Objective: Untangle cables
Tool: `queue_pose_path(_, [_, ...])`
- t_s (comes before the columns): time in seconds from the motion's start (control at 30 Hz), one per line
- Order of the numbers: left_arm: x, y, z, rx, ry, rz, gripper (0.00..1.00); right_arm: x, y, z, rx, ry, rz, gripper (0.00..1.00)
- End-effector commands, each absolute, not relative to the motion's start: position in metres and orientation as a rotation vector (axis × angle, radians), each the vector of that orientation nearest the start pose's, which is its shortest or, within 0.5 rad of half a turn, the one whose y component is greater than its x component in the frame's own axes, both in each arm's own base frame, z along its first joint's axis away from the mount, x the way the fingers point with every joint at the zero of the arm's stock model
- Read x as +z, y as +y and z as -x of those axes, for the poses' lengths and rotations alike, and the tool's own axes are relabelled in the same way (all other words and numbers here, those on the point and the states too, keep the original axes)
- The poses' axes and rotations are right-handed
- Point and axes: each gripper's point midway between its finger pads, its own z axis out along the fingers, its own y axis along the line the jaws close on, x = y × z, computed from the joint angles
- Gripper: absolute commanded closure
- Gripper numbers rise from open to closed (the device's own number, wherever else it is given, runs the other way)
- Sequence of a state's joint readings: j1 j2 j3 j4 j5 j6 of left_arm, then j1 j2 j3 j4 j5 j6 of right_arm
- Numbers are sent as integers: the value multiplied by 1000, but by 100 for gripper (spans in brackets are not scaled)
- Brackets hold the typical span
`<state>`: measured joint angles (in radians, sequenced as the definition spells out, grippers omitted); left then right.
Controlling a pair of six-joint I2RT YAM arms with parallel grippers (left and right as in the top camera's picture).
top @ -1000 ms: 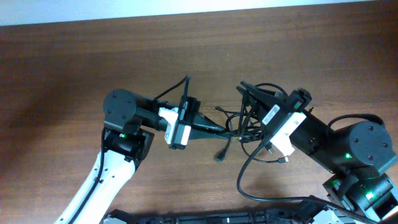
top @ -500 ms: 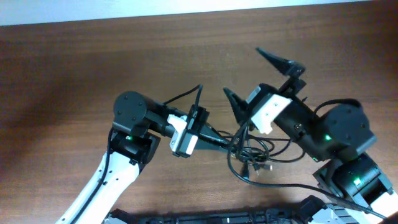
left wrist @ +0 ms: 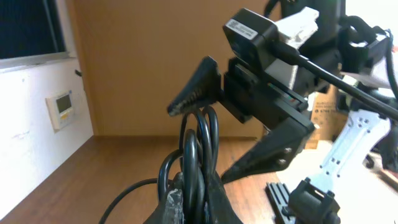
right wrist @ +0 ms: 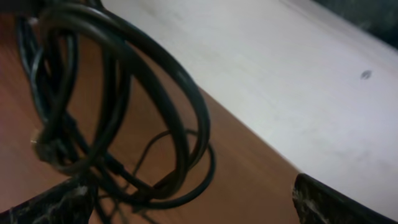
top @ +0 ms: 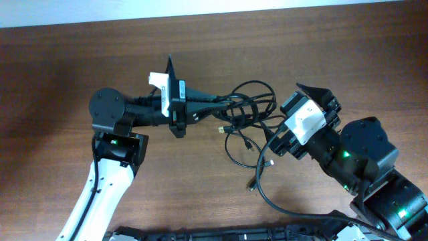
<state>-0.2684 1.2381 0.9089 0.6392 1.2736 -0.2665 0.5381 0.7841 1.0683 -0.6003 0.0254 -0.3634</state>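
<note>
The cables (top: 251, 102) are a knot of thin black loops lifted over the middle of the wooden table, with loose strands and small plugs (top: 221, 129) trailing toward the near side. My left gripper (top: 224, 100) reaches in from the left and is shut on the bundle. In the left wrist view its fingers (left wrist: 176, 208) pinch several strands of the cables (left wrist: 198, 149) that loop out beyond them. My right gripper (top: 281, 119) stands just right of the bundle, open and holding nothing. In the right wrist view the cables (right wrist: 124, 106) loop ahead of the open right gripper (right wrist: 193, 196).
A thicker black arm wire (top: 259, 184) curves across the table below the right gripper. A black rail (top: 234, 234) runs along the near edge. A white wall strip (top: 200, 10) borders the far edge. The right gripper's spread fingers (left wrist: 273, 149) loom close behind the held bundle.
The right gripper opened, let go of the bundle and drew back to the right. The left gripper carried the bundle up the table and to the left, pulling strands out.
</note>
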Motion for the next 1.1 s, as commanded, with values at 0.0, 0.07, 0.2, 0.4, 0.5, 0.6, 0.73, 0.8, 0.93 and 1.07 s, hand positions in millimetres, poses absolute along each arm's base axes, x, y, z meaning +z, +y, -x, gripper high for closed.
queue_pose_path(0.0, [385,-236,-268,-1220,1216,-992,100,355,149,-240,258,1746,703,1])
queue_pose_path(0.07, [389,-234,-274,-1233,1243,-928,100,356,151,-240,301,1761,665,1])
queue_pose_path(0.2, [402,-234,-268,-1241,1188,-936,100,358,151,-240,341,1774,608,1])
queue_pose_path(0.4, [402,-234,-268,-1272,1211,-916,100,359,142,-246,384,1823,441,1])
queue_pose_path(0.5, [408,-233,-264,-1285,1189,-916,100,357,139,-250,427,1856,334,1])
queue_pose_path(0.6, [411,-233,-258,-1278,1151,-955,100,362,140,-251,442,1840,319,1])
queue_pose_path(0.73, [409,-234,-253,-1290,1149,-987,100,389,164,-243,490,1677,525,0])
queue_pose_path(0.8, [408,-234,-251,-1296,1149,-999,100,396,164,-245,480,1645,521,0])
queue_pose_path(0.93, [407,-249,-236,-1345,1125,-1048,100,402,164,-253,436,1611,521,0])
queue_pose_path(1.07, [406,-260,-221,-1388,1105,-1098,100,400,145,-270,315,1639,416,0])
